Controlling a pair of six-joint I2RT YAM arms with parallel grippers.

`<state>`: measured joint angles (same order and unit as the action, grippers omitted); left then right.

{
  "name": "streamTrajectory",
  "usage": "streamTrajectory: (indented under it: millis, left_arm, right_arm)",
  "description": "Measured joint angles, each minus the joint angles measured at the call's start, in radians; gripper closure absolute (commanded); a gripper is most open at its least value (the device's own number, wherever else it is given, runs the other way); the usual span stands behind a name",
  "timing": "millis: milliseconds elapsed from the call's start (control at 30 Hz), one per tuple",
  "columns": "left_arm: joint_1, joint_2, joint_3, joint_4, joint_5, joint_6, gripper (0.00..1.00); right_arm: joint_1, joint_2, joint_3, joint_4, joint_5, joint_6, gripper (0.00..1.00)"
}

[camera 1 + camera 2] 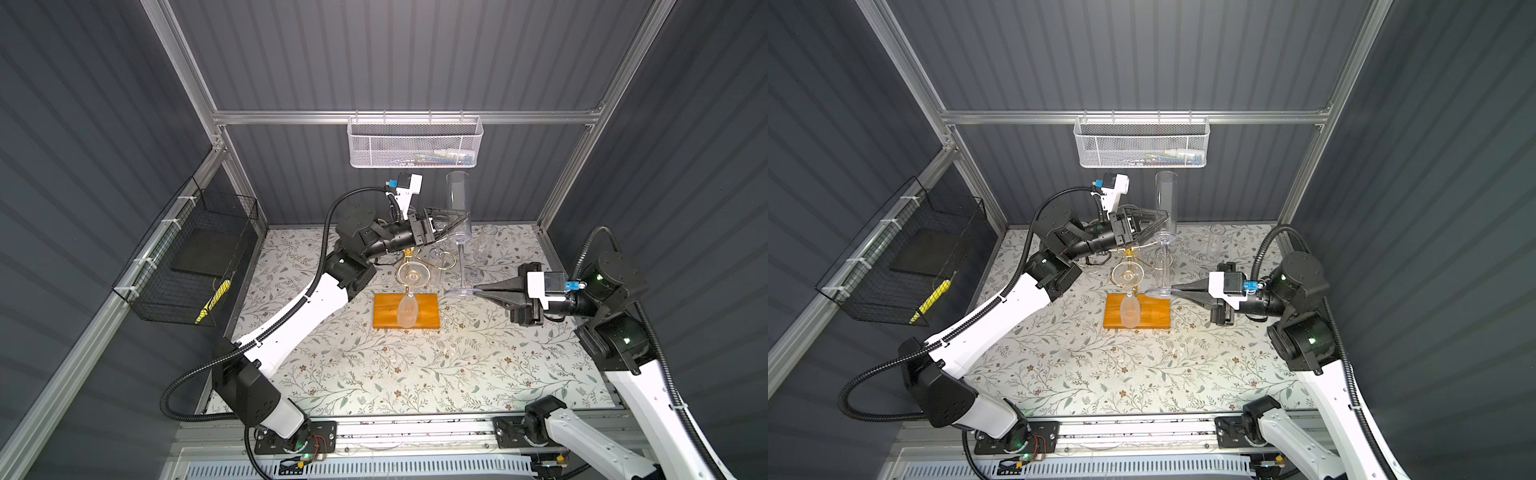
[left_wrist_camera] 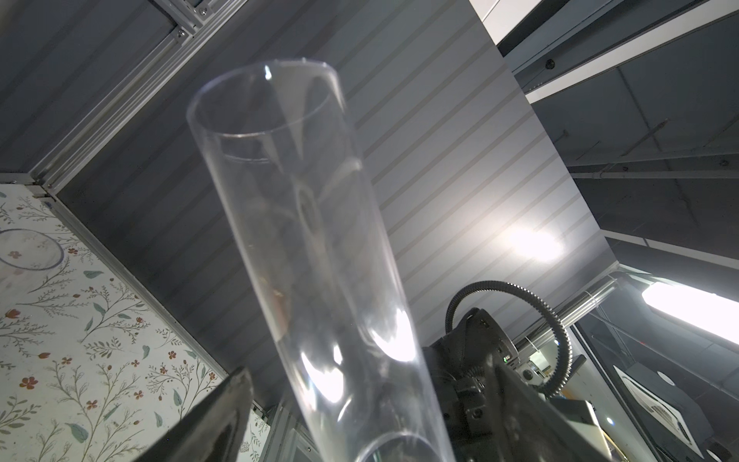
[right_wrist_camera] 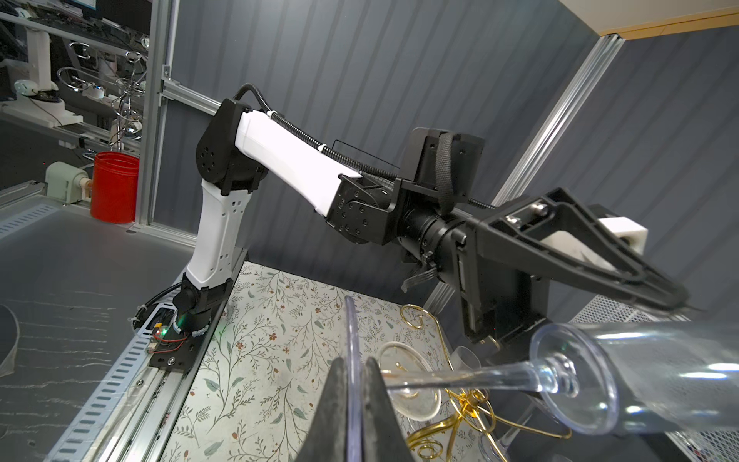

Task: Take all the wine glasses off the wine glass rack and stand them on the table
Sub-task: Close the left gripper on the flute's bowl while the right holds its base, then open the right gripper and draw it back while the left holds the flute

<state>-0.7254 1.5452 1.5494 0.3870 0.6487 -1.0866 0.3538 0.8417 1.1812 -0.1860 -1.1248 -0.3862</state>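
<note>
The wine glass [image 1: 458, 203] is a tall clear flute, held roughly level in the air just right of the wine glass rack [image 1: 417, 254], a gold pole with scrolled arms on a wooden base [image 1: 428, 313]. My right gripper [image 1: 475, 291] is shut on the edge of the glass's foot [image 3: 352, 320], and the stem [image 3: 460, 380] runs above the gold arms [image 3: 468, 404]. My left gripper [image 1: 459, 222] is open, its fingers either side of the bowl [image 2: 304, 240]; one finger [image 2: 224, 416] stands apart from it. Both top views show the same [image 1: 1166, 203].
A second clear glass [image 1: 407, 309] hangs upside down on the rack over the base. Another glass [image 1: 484, 245] stands on the floral table at the back right. A white mesh basket [image 1: 415, 143] hangs on the back rail and a black wire basket [image 1: 195, 266] on the left wall.
</note>
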Motion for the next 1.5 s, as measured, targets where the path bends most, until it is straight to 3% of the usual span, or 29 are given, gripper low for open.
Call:
streamTrajectory:
  millis: [433,867,1267,1300,1333,1400,1433,1467,1500]
  left_arm:
    - [0.000,0.005,0.000,0.049,-0.002,-0.051,0.15]
    - [0.000,0.005,0.000,0.056,-0.001,-0.065,0.41]
    - [0.000,0.008,-0.007,0.082,-0.002,-0.136,0.51]
    - [0.000,0.008,-0.007,0.083,-0.002,-0.143,0.52]
    - [0.000,0.009,-0.008,0.086,-0.002,-0.148,0.53]
    - [0.000,0.011,-0.009,0.092,-0.001,-0.155,0.53]
    - [0.000,0.011,-0.010,0.097,-0.002,-0.151,0.53]
    - [0.000,0.013,-0.013,0.101,-0.001,-0.152,0.53]
    - [0.000,0.015,-0.015,0.105,-0.002,-0.152,0.53]
  right_arm:
    - [0.026,0.000,0.050,-0.153,-0.014,-0.129,1.00]
    - [0.046,0.011,0.071,-0.219,-0.016,-0.185,1.00]
    - [0.057,0.016,0.078,-0.283,0.011,-0.255,1.00]
    - [0.059,0.016,0.078,-0.286,0.015,-0.260,0.96]
    - [0.060,0.016,0.078,-0.290,0.019,-0.264,0.84]
    - [0.061,0.016,0.078,-0.301,0.028,-0.269,0.52]
    - [0.061,0.015,0.078,-0.301,0.035,-0.270,0.35]
    - [0.062,0.013,0.078,-0.301,0.042,-0.269,0.02]
    - [0.064,0.009,0.078,-0.300,0.053,-0.270,0.01]
